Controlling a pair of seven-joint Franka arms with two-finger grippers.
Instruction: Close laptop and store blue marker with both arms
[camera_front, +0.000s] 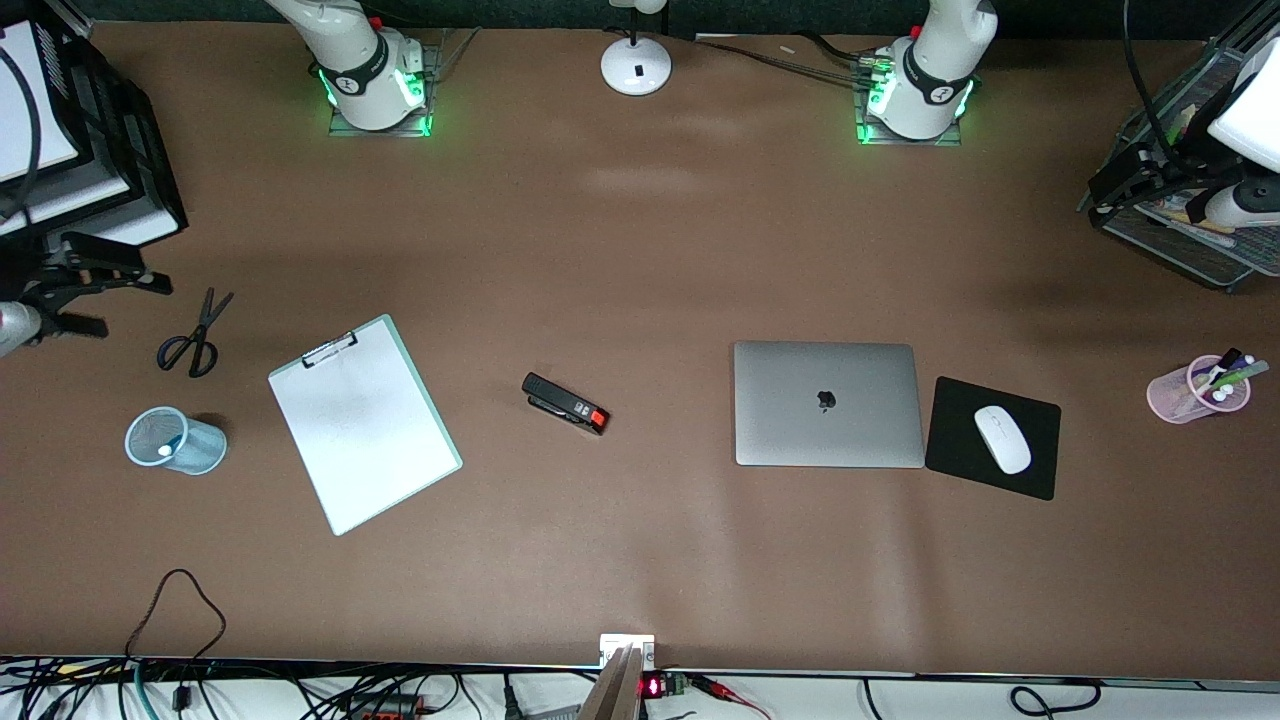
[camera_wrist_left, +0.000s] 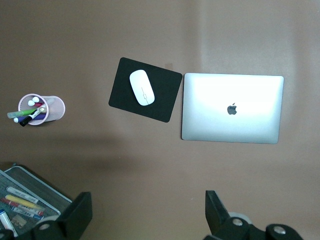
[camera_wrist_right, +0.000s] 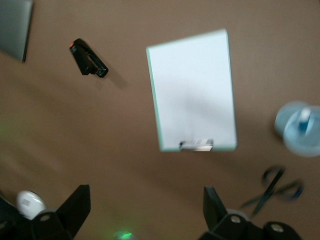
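Brown matting is covering the whole desk (camera_front: 640, 560), and a black cable is looping onto the strip nearest the front camera. Farther up, the row of things is sitting across the middle: a pale blue mesh cup (camera_front: 175, 440) toward the right arm's end is holding the blue marker (camera_front: 165, 452), of which only a whitish end is showing inside the cup in the front view. Beside it a clipboard (camera_front: 365, 425) is lying flat, with black scissors (camera_front: 195, 335) a little farther from the camera. A black stapler (camera_front: 565, 403) is resting between the clipboard and the laptop (camera_front: 828, 404), which is lying closed with its lid logo facing up. Just beside the laptop a black mouse pad (camera_front: 990, 437) is carrying a white mouse (camera_front: 1002, 439), and a pink cup of pens (camera_front: 1200, 388) is sitting toward the left arm's end.

Both arms are high and well apart from the task's things. The right gripper (camera_wrist_right: 145, 210) is hanging with fingers spread above the desk near the clipboard and cup. The left gripper (camera_wrist_left: 149, 212) is likewise spread wide, hanging over the bare desk near the laptop, empty.
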